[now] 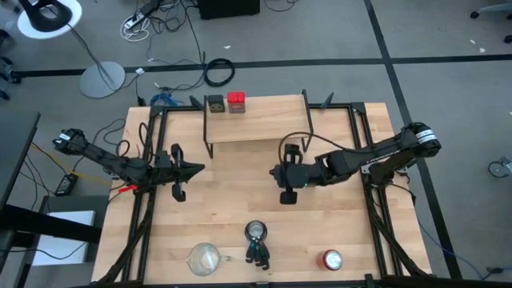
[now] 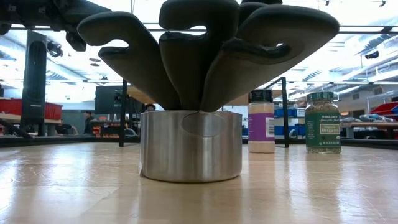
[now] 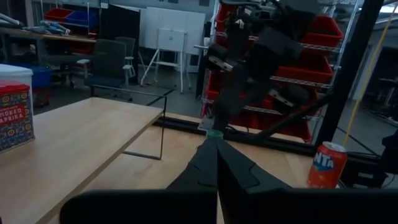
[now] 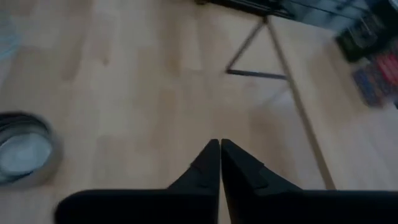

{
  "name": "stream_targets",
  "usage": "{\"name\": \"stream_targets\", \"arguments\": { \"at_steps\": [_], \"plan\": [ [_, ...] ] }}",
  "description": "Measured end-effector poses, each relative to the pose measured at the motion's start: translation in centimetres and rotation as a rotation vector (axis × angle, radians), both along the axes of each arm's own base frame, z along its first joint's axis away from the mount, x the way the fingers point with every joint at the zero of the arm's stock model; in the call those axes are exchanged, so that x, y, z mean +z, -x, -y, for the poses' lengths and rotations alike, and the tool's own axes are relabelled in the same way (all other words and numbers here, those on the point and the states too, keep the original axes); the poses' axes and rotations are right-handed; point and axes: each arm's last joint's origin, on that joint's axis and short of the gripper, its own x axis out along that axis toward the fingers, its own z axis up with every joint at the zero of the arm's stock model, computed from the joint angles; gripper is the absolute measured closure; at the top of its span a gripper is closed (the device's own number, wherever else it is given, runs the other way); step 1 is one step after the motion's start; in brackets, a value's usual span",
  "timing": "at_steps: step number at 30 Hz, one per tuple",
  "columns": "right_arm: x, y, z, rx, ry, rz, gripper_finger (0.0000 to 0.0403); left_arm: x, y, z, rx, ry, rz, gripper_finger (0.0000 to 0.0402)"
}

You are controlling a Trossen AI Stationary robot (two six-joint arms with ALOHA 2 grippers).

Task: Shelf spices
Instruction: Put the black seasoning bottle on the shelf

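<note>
The shelf (image 1: 256, 126) stands at the table's far middle. The olive tin (image 1: 214, 103) and the red tin (image 1: 236, 102) stand on its board near the far left end; the red tin (image 3: 12, 115) also shows in the left wrist view. The purple-labelled jar (image 2: 261, 121) and the green jar (image 2: 323, 122) stand upright on the tabletop; from above, the right arm hides them. The green jar's lid (image 3: 214, 132) peeks out beyond my left fingertips. My left gripper (image 1: 200, 168) hovers shut, left of centre. My right gripper (image 1: 274, 172) is shut too, over mid-table, pointing left.
A steel cup of dark utensils (image 1: 256, 234) stands near the table's near edge, with a clear glass cup (image 1: 204, 258) to its left and a round silver-topped red can (image 1: 332, 259) to its right. The shelf's thin black legs (image 4: 267, 50) stand on the tabletop ahead of the right gripper.
</note>
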Motion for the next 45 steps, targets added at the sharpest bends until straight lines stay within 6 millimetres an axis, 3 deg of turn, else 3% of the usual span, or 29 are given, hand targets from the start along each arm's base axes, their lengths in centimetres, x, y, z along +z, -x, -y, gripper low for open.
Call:
{"name": "stream_targets", "arguments": {
  "at_steps": [3, 8, 15, 19, 27, 45],
  "plan": [
    [-0.2, 0.2, 1.0, -0.080, -0.040, -0.025, 0.0360, 0.0, 0.0, 0.0, 0.000, 0.006, 0.003, 0.0400],
    [-0.7, 0.0, 2.2, -0.135, -0.126, -0.058, 0.0275, 0.0, 0.0, 0.0, -0.002, 0.034, 0.011, 0.0400],
    [-0.8, 0.0, 1.7, -0.107, -0.169, -0.068, 0.0145, 0.0, 0.0, 0.0, -0.005, 0.041, 0.010, 0.0400],
    [-1.5, 0.9, 1.1, -0.135, -0.203, -0.156, 0.0104, 0.0, 0.0, 0.0, -0.006, 0.039, 0.006, 0.0400],
    [-2.1, 1.5, 0.8, -0.148, -0.259, -0.242, 0.0105, -0.1, 0.0, 0.0, -0.005, 0.028, -0.003, 0.0400],
    [-5.7, -0.2, 3.9, -0.223, -0.267, -0.418, 0.0104, 0.0, 0.0, 0.1, -0.044, 0.068, 0.015, 0.0400]
  ]
}}
